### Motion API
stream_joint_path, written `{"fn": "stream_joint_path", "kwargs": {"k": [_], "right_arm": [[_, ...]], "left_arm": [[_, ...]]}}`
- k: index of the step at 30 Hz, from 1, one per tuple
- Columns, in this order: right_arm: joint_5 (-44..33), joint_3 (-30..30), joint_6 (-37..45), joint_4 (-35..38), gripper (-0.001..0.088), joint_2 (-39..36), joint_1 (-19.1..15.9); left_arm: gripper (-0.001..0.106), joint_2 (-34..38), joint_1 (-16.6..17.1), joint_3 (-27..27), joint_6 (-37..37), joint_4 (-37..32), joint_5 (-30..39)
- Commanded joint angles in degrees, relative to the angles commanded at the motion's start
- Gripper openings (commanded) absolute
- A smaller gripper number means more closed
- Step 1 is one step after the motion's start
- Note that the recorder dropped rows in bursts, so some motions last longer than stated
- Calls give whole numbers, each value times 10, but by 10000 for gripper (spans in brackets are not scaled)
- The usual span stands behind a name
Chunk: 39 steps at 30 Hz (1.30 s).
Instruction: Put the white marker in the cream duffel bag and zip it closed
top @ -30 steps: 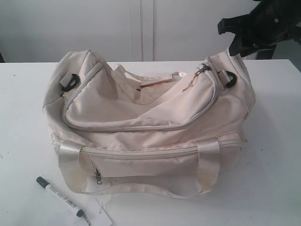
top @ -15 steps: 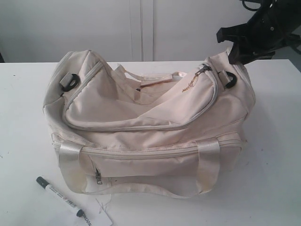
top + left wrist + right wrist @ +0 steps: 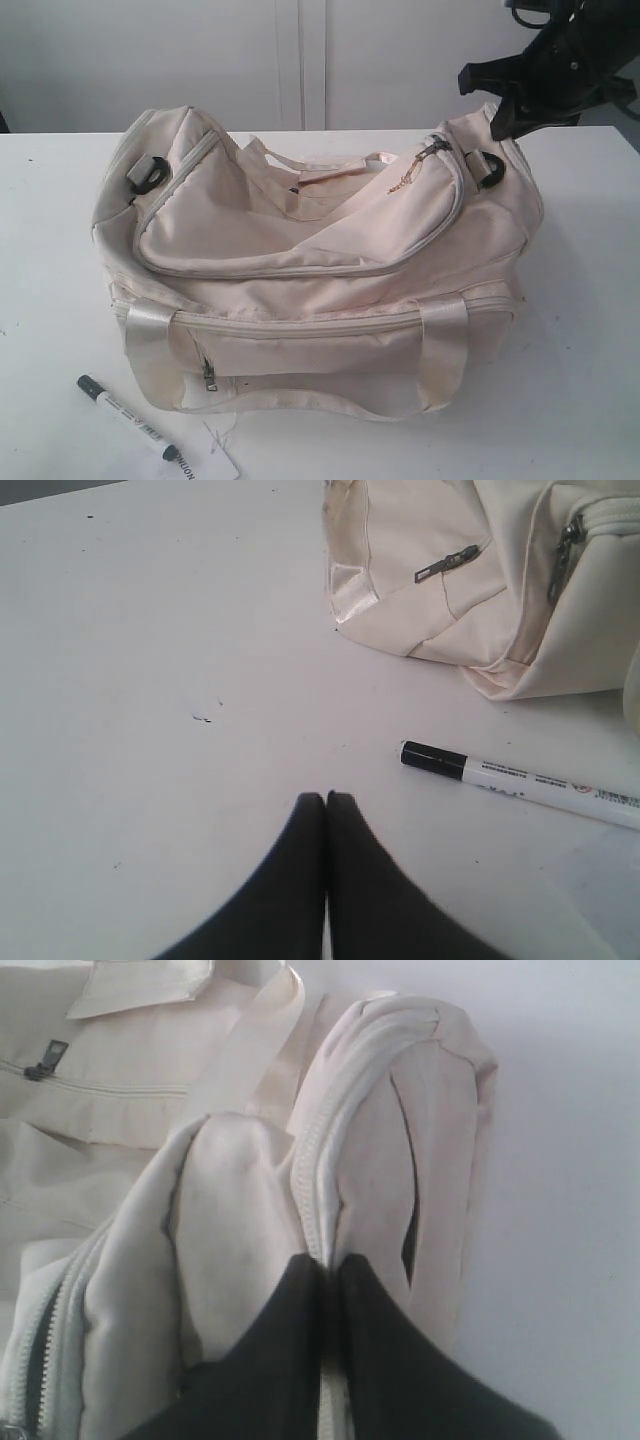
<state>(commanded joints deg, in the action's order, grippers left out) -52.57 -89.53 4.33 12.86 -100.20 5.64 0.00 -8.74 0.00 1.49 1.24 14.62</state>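
Observation:
The cream duffel bag sits in the middle of the white table, its gold chain pull near its right end. My right gripper is at the bag's far right end. In the right wrist view this gripper is shut on the bag's zipper seam. The white marker lies on the table in front of the bag's left corner. In the left wrist view my left gripper is shut and empty over bare table, a short way from the marker's dark cap.
A white paper tag with black letters lies beside the marker's tail at the table's front edge. Black rings hang at both bag ends. A front pocket zipper pull hangs on the bag's near side.
The right gripper's jaws have closed on the bag's right end, and that gripper has shifted slightly down. Marker and bag have not moved.

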Motion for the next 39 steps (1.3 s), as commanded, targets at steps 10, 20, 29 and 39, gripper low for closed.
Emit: {"fn": "stream_joint_path", "kwargs": {"k": [10,20,29,39], "right_arm": [[4,0,3,0,0,28,0],[10,0,4,0,0,28,0],[13,0,4,0,0,28,0],[13,0,4,0,0,28,0]], "left_arm": [[0,0,0,0,0,0,0],[0,0,0,0,0,0,0],[0,0,0,0,0,0,0],[0,0,0,0,0,0,-17]]}}
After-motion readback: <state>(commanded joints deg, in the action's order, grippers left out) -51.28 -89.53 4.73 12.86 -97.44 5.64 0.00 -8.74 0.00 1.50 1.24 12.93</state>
